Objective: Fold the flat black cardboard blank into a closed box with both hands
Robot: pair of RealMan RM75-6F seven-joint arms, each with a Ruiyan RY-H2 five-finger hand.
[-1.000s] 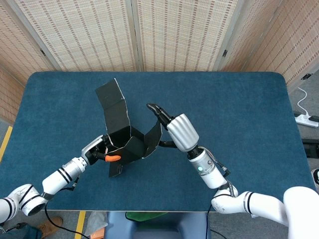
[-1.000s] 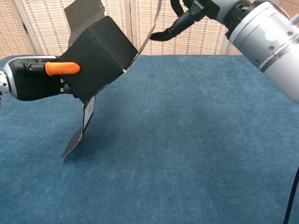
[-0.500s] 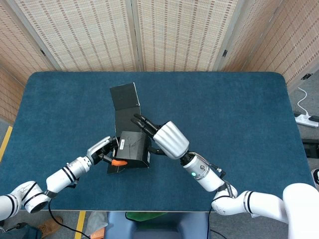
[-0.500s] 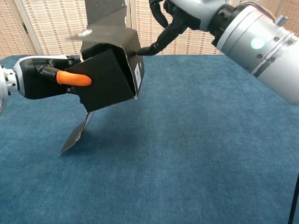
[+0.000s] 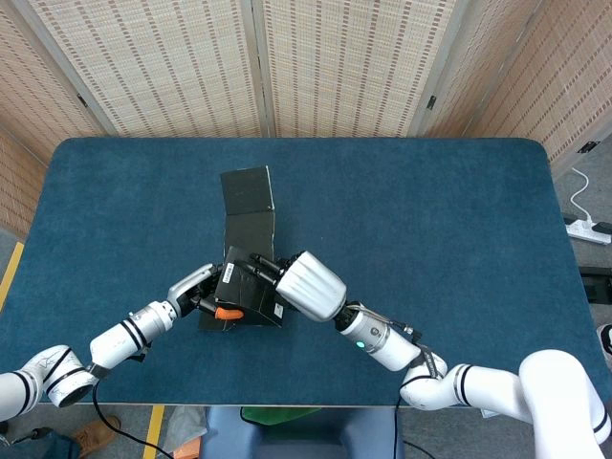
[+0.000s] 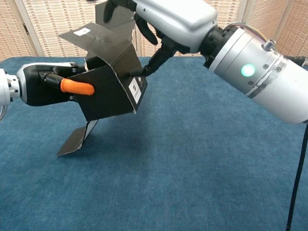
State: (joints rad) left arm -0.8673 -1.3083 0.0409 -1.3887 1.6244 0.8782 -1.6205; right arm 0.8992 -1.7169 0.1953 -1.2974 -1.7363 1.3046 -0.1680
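Note:
The black cardboard box point(image 5: 247, 292) is partly folded and held above the blue table point(image 5: 430, 210). In the chest view the box point(image 6: 108, 94) tilts, with a loose flap point(image 6: 74, 140) hanging below it. A long lid flap point(image 5: 249, 203) stretches away from it toward the far side. My left hand point(image 5: 196, 291) grips the box's left side, and its orange-tipped thumb point(image 6: 77, 86) lies on the front wall. My right hand point(image 5: 308, 285) reaches over from the right. Its fingers point(image 5: 260, 269) hover above the top panel point(image 6: 96, 37), and its thumb point(image 6: 151, 64) touches the right corner.
Blue cloth covers the whole table point(image 6: 202, 159). Woven screens point(image 5: 316, 62) stand behind the far edge. A white power strip point(image 5: 588, 229) lies on the floor off the right side.
My right hand has moved left and down over the box and pushed the top panel flatter. The box has sunk slightly toward the near edge, and the left hand keeps its grip.

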